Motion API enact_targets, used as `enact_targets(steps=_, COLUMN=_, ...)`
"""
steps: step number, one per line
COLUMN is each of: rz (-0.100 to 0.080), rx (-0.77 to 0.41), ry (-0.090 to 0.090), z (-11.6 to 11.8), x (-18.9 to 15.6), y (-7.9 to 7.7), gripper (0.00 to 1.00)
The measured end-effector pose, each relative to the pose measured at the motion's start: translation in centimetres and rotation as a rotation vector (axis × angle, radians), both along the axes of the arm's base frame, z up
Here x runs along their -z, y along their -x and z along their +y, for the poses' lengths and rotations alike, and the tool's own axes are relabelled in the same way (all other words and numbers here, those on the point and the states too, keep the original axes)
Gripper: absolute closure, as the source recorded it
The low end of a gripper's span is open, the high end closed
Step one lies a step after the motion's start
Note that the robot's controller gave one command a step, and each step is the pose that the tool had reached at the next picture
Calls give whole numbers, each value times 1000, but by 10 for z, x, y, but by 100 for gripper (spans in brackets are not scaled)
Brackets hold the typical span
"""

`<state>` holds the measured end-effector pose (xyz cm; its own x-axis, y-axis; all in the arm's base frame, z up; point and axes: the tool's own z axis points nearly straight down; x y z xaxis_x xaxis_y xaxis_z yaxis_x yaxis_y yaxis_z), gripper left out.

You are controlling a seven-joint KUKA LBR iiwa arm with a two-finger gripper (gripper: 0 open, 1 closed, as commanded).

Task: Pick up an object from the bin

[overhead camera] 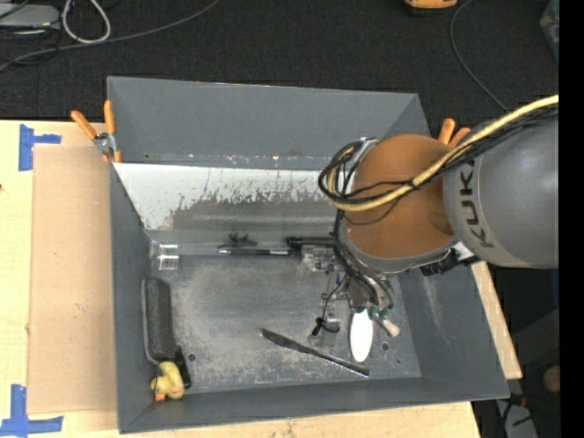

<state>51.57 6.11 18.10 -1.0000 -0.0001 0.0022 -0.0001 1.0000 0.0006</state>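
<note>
From my station I see the arm (513, 199) reaching into the bin (255, 126) from the right. Its orange cover (397, 203), with looped cables (351, 179) over it, hangs above the right half of the bin floor. The gripper (340, 313) is low under that cover, close to the floor toward the right wall. Wires and shadow clutter it, and I cannot tell whether it is apart or together, or whether it has anything in it.

The thing nearest to it is a white oval piece (362, 338), smooth and rounded. It lies just beside the gripper on the side of the near right corner, and I cannot say whether the two touch. A thin dark strip (315, 350), shaped like a blade, lies flat next to the white piece and runs from mid-floor toward the near right corner.

The rest lies well apart from the gripper:
- A long black rod (260, 248) lies along the foot of the far wall.
- A small clear cup (166, 257) sits at the rod's left end, near the far left corner.
- A black roller (160, 319) lies along the left wall.
- A small yellow duck (167, 381) sits at the roller's near end, in the near left corner.
</note>
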Motion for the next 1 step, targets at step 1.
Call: enact_targets(steps=1, rz=-2, rx=-93, ry=0, z=-44, x=83, y=33, gripper=0)
